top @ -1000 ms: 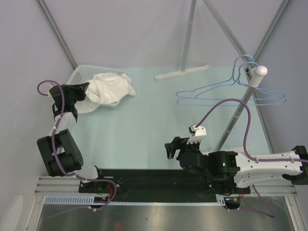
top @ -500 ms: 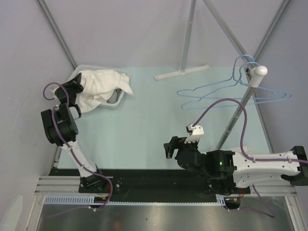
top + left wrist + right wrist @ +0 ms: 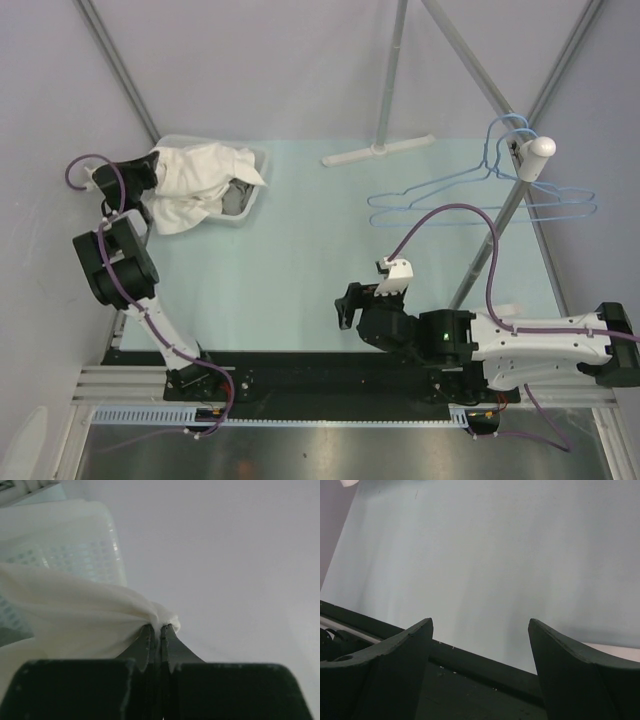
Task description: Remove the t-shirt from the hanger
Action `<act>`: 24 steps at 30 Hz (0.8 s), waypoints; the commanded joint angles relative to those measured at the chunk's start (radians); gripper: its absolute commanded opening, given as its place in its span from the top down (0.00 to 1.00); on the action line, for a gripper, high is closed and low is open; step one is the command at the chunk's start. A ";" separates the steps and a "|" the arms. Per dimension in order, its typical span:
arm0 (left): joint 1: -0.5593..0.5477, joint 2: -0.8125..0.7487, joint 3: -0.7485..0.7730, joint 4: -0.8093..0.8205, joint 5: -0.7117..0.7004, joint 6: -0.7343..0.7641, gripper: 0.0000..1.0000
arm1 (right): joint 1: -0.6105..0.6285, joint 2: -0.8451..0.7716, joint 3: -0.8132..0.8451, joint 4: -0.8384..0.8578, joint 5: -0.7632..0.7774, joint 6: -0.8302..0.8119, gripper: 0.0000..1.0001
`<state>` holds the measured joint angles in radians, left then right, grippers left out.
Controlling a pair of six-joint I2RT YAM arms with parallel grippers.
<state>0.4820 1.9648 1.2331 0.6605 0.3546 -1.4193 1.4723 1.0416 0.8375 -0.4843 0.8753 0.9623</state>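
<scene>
Above the pale table [image 3: 330,235], your left gripper [image 3: 160,628] pinches a bunched fold of the t-shirt [image 3: 75,615], likely limp and light; the right gripper [image 3: 480,625] gapes empty.

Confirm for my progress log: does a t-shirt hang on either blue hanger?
No, both blue hangers hang bare, while the white t-shirt lies over the basket, pinched in the left hand.

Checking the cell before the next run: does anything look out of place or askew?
The crumpled white t-shirt lies half out of the white plastic basket, draped over its rim, a fold pinched in the shut left gripper. The blue wire hangers hang bare. Nothing else stands out.
</scene>
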 commanded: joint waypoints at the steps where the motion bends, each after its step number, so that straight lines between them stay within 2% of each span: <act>1: -0.011 -0.116 0.063 -0.227 -0.049 0.282 1.00 | -0.004 0.017 0.051 0.046 -0.001 -0.013 0.18; 4: -0.048 -0.162 0.026 -0.312 -0.118 0.361 0.99 | -0.003 0.015 0.051 0.056 -0.002 -0.010 0.18; 5: -0.059 -0.168 0.045 -0.346 -0.140 0.390 0.96 | -0.003 0.015 0.051 0.061 -0.007 -0.011 0.18; 6: -0.086 -0.168 0.074 -0.477 -0.169 0.422 0.91 | -0.003 0.014 0.051 0.062 -0.006 -0.013 0.18; 7: -0.098 -0.167 0.109 -0.543 -0.192 0.487 0.77 | -0.001 0.014 0.051 0.064 -0.009 -0.013 0.18; 9: -0.140 -0.162 0.193 -0.690 -0.258 0.555 0.62 | 0.003 0.011 0.046 0.062 -0.007 -0.007 0.18; 10: -0.148 -0.165 0.209 -0.723 -0.272 0.565 0.48 | 0.003 0.009 0.045 0.065 -0.009 -0.004 0.18; 14: -0.172 -0.216 0.207 -0.806 -0.338 0.589 0.21 | 0.011 0.005 0.040 0.061 -0.010 0.001 0.18; 15: -0.177 -0.246 0.201 -0.834 -0.351 0.602 0.20 | 0.011 0.003 0.040 0.058 -0.010 0.003 0.18; 16: -0.178 -0.265 0.186 -0.848 -0.352 0.608 0.08 | 0.013 0.000 0.040 0.055 -0.010 0.007 0.18; 17: -0.177 -0.296 0.178 -0.878 -0.399 0.614 0.01 | 0.016 -0.005 0.038 0.052 -0.010 0.010 0.18; 21: -0.174 -0.378 0.125 -0.960 -0.440 0.638 0.00 | 0.020 -0.017 0.025 0.056 -0.007 0.015 0.18; 24: -0.134 -0.431 0.030 -0.984 -0.399 0.597 0.00 | 0.025 -0.022 0.020 0.062 0.002 0.015 0.18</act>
<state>0.3084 1.6283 1.3437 -0.2279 -0.0273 -0.8272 1.4876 1.0458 0.8448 -0.4469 0.8482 0.9592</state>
